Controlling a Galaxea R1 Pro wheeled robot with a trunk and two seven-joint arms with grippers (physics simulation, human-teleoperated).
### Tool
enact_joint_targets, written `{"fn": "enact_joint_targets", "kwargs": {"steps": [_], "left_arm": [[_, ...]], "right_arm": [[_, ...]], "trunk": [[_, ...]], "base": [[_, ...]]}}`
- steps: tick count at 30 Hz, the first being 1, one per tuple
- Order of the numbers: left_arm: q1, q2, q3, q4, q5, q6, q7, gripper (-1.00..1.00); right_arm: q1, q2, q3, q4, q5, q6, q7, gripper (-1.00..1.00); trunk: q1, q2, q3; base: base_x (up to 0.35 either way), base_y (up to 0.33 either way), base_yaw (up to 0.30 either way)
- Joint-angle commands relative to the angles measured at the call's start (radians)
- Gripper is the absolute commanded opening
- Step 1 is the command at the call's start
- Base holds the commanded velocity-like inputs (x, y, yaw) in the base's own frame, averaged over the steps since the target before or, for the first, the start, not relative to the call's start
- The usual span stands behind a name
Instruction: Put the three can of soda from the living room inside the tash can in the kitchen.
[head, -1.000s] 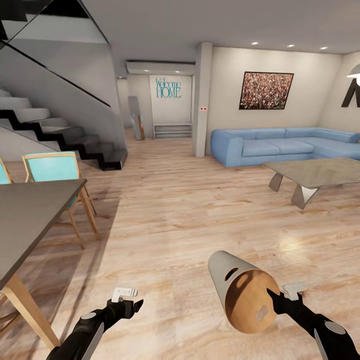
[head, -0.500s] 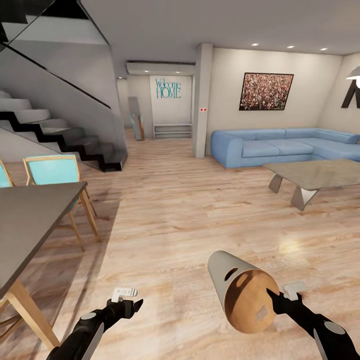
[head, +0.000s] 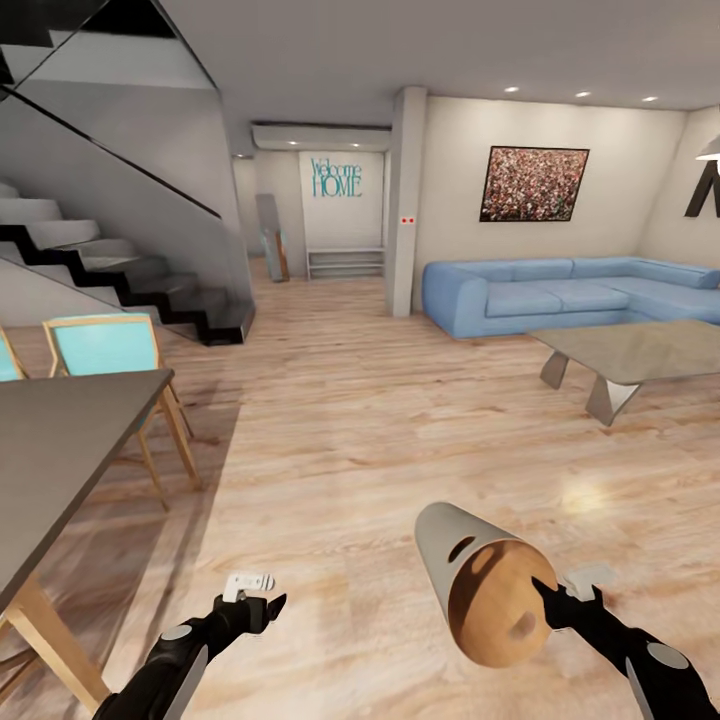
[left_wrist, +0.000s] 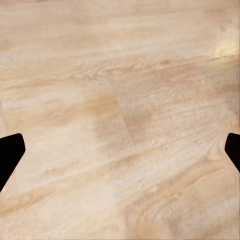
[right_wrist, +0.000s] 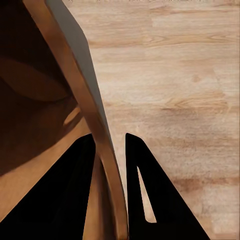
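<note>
**Bin carried sideways into the living room**

The right gripper (head: 545, 600) is clamped on the rim of the tash can (head: 470, 575), one finger inside the brown-orange wall, one outside. The bin hangs tipped over above the wood floor (head: 380, 440), mouth facing the robot, an oval handle slot on its grey side. The left gripper (head: 262, 605) carries nothing, its fingers spread wide over bare boards. Ahead stand the blue sofa (head: 560, 290) and the coffee table (head: 630, 355); the dining table (head: 60, 440) sits left.
</note>
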Motion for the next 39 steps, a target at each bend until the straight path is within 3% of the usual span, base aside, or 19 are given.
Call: {"fn": "enact_joint_targets", "kwargs": {"steps": [1,24,39], "left_arm": [[0.000,0.000,0.000,0.000,0.000,-0.001,0.000,1.00],[0.000,0.000,0.000,0.000,-0.002,-0.003,0.002,1.00],[0.000,0.000,0.000,0.001,-0.002,-0.003,0.003,1.00]], "right_arm": [[-0.001,0.000,-0.001,-0.001,-0.010,0.001,0.003,-1.00],[-0.001,0.000,0.000,0.004,-0.010,0.001,0.003,-1.00],[-0.001,-0.001,-0.003,0.005,-0.014,0.017,-0.001,-1.00]], "trunk": [[0.000,0.000,0.000],[0.000,0.000,0.022],[0.000,0.000,0.024]], "base": [[0.305,0.033,-0.046],[0.323,0.003,-0.173],[0.325,0.000,-0.240]]}}
